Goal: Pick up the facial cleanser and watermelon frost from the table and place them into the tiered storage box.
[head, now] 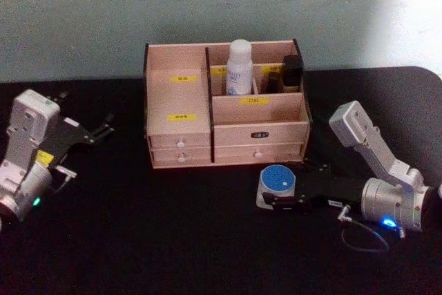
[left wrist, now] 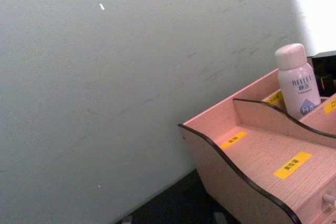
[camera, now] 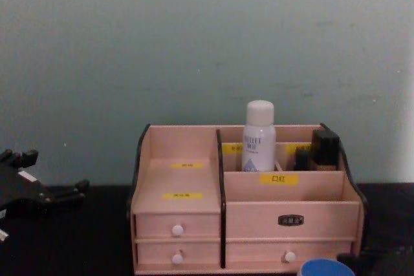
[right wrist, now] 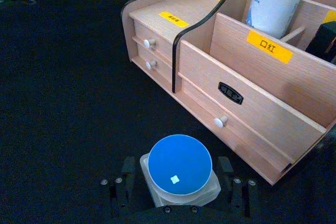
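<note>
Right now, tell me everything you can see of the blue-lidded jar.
The watermelon frost is a squat squarish jar: flat round bright-blue lid with a small white mark, frosted whitish body. It stands upright on the black table, in front of the lower right drawer of the tiered storage box. The right gripper straddles it; contact is unclear.

The head camera is looking steeply down on the tiered storage box [head: 259,132] near the back edge of the table [head: 138,240]; the chest camera is facing its front, low. Both wrist cameras are viewing it obliquely, the right seemingly closer.
</note>
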